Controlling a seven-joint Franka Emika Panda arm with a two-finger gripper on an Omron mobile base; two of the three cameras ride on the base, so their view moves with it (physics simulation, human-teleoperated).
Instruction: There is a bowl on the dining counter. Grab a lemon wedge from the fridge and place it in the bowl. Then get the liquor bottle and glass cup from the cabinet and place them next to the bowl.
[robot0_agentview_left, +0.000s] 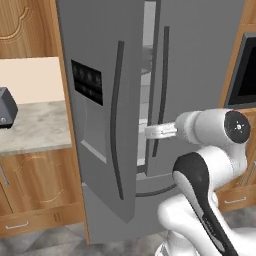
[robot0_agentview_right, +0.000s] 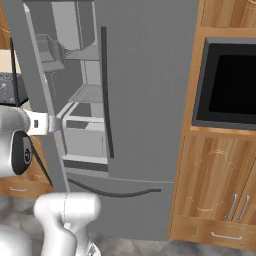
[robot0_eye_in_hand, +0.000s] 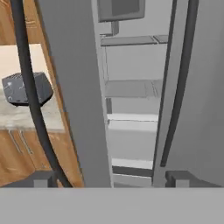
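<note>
Grey fridge (robot0_agentview_left: 200, 60) left door (robot0_agentview_left: 100, 115) ajar, narrow gap onto shelves (robot0_eye_in_hand: 131, 89); spread pincer (robot0_eye_in_hand: 111, 178) astride the door edge.

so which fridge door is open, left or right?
The left door, the one with the black dispenser panel. It is swung out, and shelves show in the gap; the right door sits flush. The gripper is at that gap.

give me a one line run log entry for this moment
stage: opening fridge | left door: ajar | jaws: open, astride door edge | lemon wedge: not yet picked
</note>
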